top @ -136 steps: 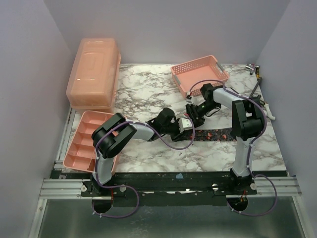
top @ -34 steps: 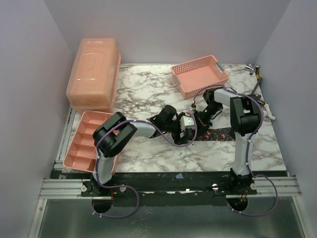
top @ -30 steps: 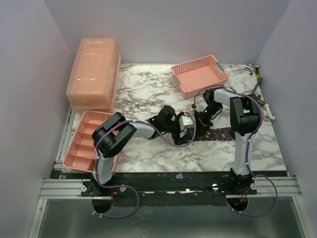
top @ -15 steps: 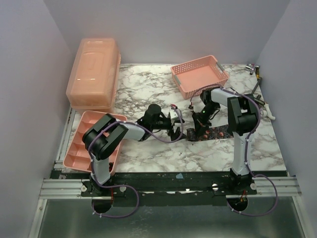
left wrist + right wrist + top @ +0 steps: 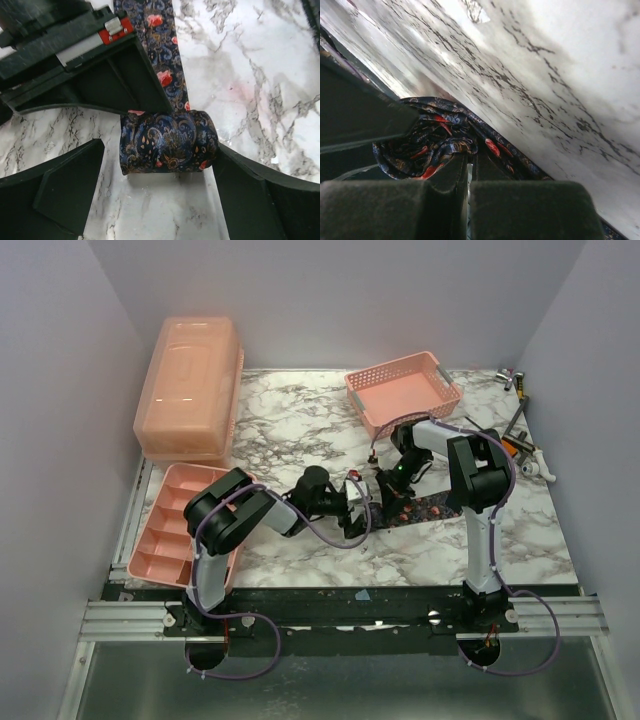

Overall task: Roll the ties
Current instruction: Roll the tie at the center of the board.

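Observation:
One of the ties lies on the marble table, part rolled into a small coil (image 5: 167, 142) with its flat strip (image 5: 435, 506) trailing right. My left gripper (image 5: 160, 150) is open and straddles the coil. Its right finger (image 5: 260, 195) touches one end, and the left finger (image 5: 60, 190) stands a little off the other. My right gripper (image 5: 469, 162) is shut, tips resting where the strip (image 5: 520, 160) meets the coil (image 5: 425, 140). Whether it pinches fabric I cannot tell. In the top view both grippers, left (image 5: 355, 504) and right (image 5: 385, 485), meet mid-table.
A pink mesh basket (image 5: 405, 390) stands at the back right and a lidded pink box (image 5: 190, 385) at the back left. A pink divided tray (image 5: 170, 525) lies beside the left arm. Small tools (image 5: 520, 430) lie at the right edge.
The right gripper has come down to the tie. The left gripper drew back leftward, then came down around the coil; its jaws have opened wide. The right has closed shut.

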